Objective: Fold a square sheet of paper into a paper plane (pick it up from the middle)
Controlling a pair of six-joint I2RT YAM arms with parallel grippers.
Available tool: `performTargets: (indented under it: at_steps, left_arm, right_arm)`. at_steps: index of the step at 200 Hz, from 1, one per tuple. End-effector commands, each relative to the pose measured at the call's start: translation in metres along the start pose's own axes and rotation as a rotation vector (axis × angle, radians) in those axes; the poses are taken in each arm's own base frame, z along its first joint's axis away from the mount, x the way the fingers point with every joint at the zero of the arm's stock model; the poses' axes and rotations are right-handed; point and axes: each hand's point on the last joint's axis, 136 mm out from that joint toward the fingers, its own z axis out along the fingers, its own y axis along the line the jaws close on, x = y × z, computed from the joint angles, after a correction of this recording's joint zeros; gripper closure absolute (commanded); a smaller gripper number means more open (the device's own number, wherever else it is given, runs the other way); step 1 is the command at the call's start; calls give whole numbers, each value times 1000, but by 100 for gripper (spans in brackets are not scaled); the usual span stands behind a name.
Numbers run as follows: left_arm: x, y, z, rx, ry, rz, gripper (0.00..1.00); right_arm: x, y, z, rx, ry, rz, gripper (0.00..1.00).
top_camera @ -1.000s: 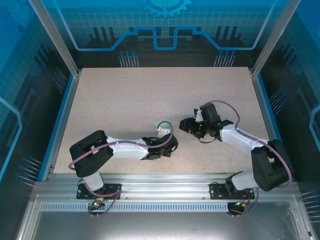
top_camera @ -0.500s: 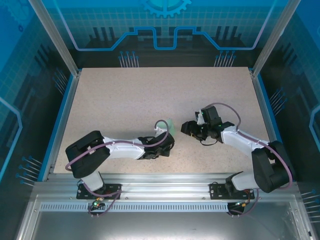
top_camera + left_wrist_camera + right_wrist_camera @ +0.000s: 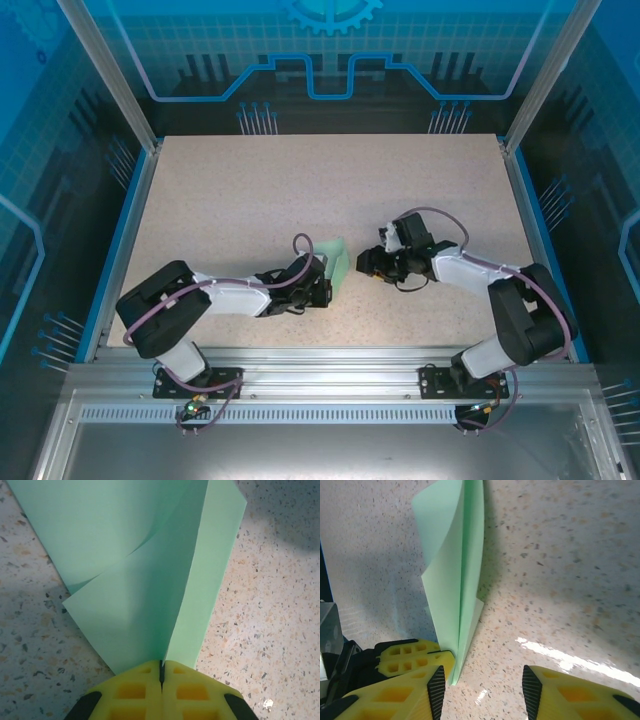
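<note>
Left gripper, clamped tight on the creased mint-green paper, has swung it upright toward mid-table. Right gripper has closed in just beside it, jaws apart with nothing between them. It's probably lining up a regrip for the next fold.

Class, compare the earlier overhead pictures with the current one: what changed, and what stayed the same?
The left gripper swung the sheet of paper round, so more of it shows from above. The right gripper edged nearer the paper, its arm swinging leftward. Unchanged: the left gripper is shut on the paper, and the right gripper is open and holding nothing.
</note>
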Motion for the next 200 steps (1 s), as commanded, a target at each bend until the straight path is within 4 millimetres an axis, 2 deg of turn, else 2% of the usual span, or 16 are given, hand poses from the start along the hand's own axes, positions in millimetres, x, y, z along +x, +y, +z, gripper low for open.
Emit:
performTargets:
  at_steps: [1,21,46,62,67,83,105,133,149,164,181,200]
  left_arm:
    - [4,-1,-7,45,21,21,95]
    - [5,3,-12,62,30,23,95]
    - [6,3,-18,87,41,44,95]
    - [6,4,-21,96,37,48,95]
    - [7,5,-22,97,37,47,95]
    - [9,7,-24,108,42,48,94]
    - [14,6,-24,124,64,61,94]
    - [18,6,-24,139,74,68,94]
    - [20,6,-25,146,74,68,95]
    - [21,5,-28,156,66,65,94]
    - [20,5,-31,163,56,67,94]
    - [21,0,-33,187,62,81,94]
  right_arm:
    - [-3,21,6,-43,26,-66,54]
    - [-4,25,14,-39,42,-79,60]
    - [-6,27,25,-19,65,-79,61]
    - [0,22,34,-1,96,-68,61]
    - [-5,30,34,-13,91,-77,61]
    - [-2,33,40,-26,110,-77,61]
    - [3,28,46,1,131,-68,61]
    - [9,16,47,46,148,-37,69]
    - [16,12,45,58,156,-28,70]
    - [25,7,38,66,152,-26,68]
    - [28,3,29,96,136,-28,58]
    - [32,1,30,97,150,-12,59]
